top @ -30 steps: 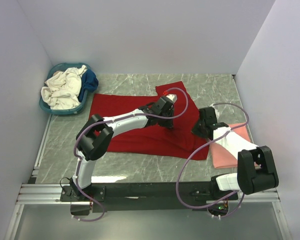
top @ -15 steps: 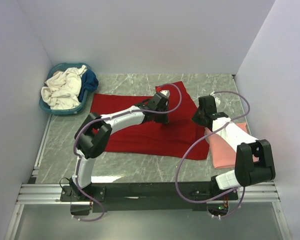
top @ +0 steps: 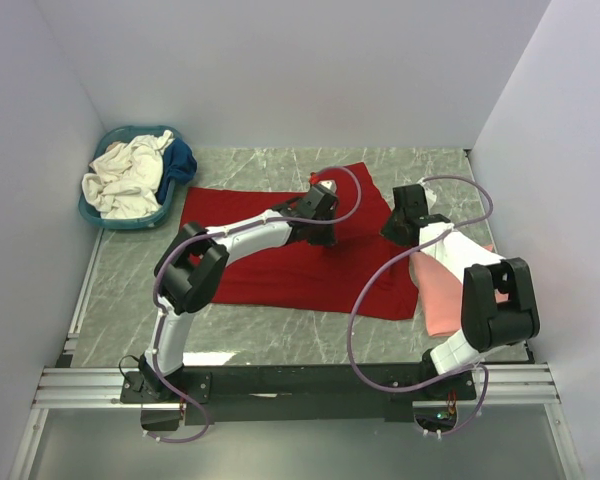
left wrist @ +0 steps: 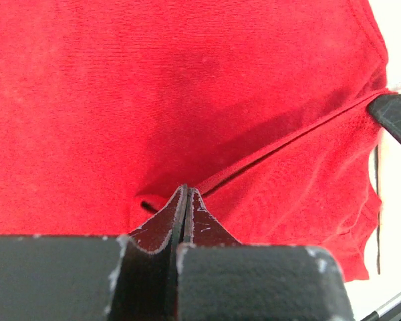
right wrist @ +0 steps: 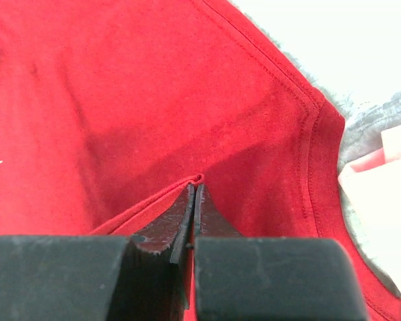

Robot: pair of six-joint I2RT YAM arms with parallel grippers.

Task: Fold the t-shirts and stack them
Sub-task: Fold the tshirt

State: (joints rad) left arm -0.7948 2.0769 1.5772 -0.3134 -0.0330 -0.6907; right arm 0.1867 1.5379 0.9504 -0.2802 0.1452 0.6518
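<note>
on the counter (top: 280, 338), left hand (left wrist: 185, 192) and right hand (right wrist: 194, 187) pinch the red shirt (top: 270, 262); best carry both grips toward twelve o'clock, the right one farther.

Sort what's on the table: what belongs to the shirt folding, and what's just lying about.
Job: red t-shirt, pinched by left fingers and right fingers; salmon pink t-shirt; cream-white shirt and dark blue shirt, both crumpled.
Lying about: teal basket holding those two; table.
</note>
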